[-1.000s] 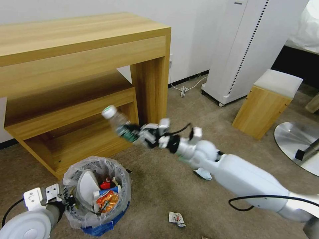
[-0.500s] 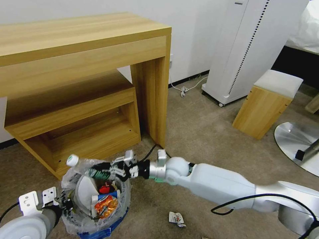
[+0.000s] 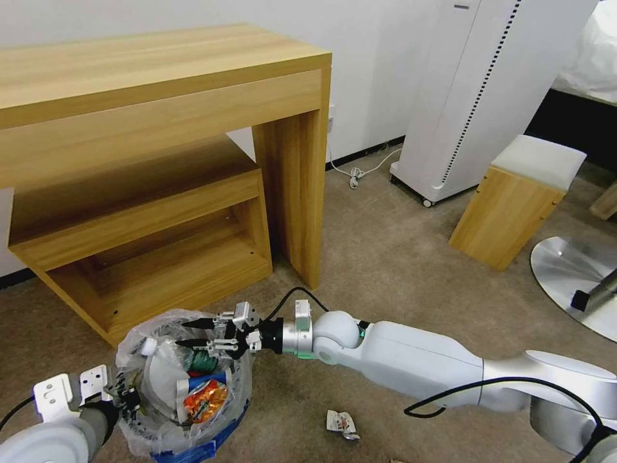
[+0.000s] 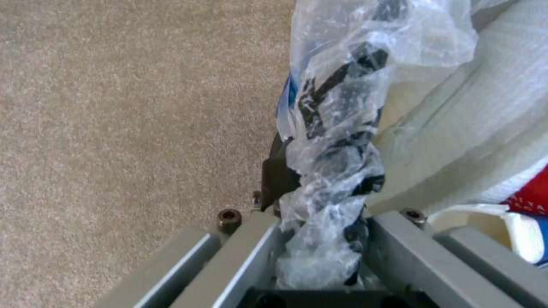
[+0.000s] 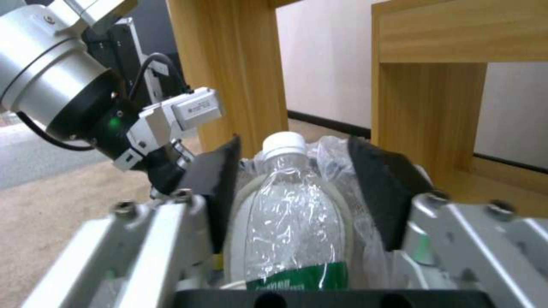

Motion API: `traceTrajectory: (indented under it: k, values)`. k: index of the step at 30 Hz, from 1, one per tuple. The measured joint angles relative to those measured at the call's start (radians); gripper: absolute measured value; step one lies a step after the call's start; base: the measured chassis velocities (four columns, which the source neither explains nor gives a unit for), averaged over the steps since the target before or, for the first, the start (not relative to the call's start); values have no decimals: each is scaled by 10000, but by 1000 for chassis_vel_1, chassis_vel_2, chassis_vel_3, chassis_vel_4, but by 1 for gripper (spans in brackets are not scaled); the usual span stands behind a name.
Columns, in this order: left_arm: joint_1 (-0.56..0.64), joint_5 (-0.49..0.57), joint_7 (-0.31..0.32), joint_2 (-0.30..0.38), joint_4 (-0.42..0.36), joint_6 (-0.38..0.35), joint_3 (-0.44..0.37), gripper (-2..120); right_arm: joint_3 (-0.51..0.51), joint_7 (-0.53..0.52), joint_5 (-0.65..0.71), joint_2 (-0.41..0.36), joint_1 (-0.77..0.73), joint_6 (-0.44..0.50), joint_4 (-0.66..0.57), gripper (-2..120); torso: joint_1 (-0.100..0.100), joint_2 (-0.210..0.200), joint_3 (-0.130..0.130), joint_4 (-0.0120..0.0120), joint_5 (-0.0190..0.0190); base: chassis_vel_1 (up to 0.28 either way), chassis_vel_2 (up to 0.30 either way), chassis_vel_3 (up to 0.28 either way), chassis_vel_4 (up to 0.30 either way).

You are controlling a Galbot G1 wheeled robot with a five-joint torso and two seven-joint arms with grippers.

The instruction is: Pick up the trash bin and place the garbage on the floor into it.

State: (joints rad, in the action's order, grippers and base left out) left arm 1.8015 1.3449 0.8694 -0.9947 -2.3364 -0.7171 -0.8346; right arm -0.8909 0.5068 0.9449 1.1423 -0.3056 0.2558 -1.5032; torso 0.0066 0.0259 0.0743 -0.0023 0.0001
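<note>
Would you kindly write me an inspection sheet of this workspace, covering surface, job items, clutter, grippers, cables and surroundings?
Surface: beige carpet floor.
Job's things: blue trash bin with a clear liner, holding a white slipper, an orange wrapper and a clear bottle lying in it between the open fingers.
Clutter: one wrapper on the floor beside the bin.
Grippers: right gripper open over the bin; left gripper shut on the bin's rim and liner.
Cables: white cord by the wall; black cable on the right arm.
Surroundings: wooden desk, white appliance, wooden stool.
</note>
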Motion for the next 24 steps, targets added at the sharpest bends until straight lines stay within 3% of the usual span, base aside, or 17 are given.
traceTrajectory:
  k: [2,4,7,8,11,12,15,17,19,24]
  values:
    - [-47,1,-11,-3,49,0,39,0,124,-412,-128,-109,-87,8,-51,65,0,0,0,3,0,0,0,0,0]
    - [-50,1,-14,-6,53,-1,47,0,186,-527,-155,-153,-114,8,-88,67,0,0,0,2,0,0,0,0,0]
    - [-78,-4,-47,-18,72,-22,123,0,973,-1294,-229,-709,-356,-35,-524,84,0,0,0,1,1,0,0,0,0]
    - [-78,-4,-47,-18,72,-22,123,0,973,-1294,-229,-709,-356,-35,-524,84,0,0,0,1,1,0,0,0,0]
    - [-103,-6,-90,65,51,-50,179,0,2271,-1873,-390,-1925,-611,-218,-1108,97,0,0,-1,1,2,0,0,0,0]
    - [-103,-6,-90,65,51,-50,179,0,2271,-1873,-390,-1925,-611,-218,-1108,97,0,0,-1,1,2,0,0,0,0]
    - [-116,-65,-139,103,58,-72,289,0,3528,-2024,-1216,-3235,-1382,-504,-1178,100,0,1,-1,2,5,0,0,0,0]
    - [-116,-81,-143,103,67,-75,303,0,3692,-2052,-1365,-3407,-1502,-609,-1199,100,0,0,0,1,4,0,0,0,0]
    - [-167,-143,-198,103,134,-92,389,0,4405,-2649,-2376,-4743,-2327,-894,-1307,100,-1,0,-1,-5,4,0,0,0,0]
    - [-203,-216,-240,73,168,-99,494,0,4803,-3151,-3128,-5478,-3045,-851,-1256,100,-1,0,-1,-3,3,0,0,0,0]
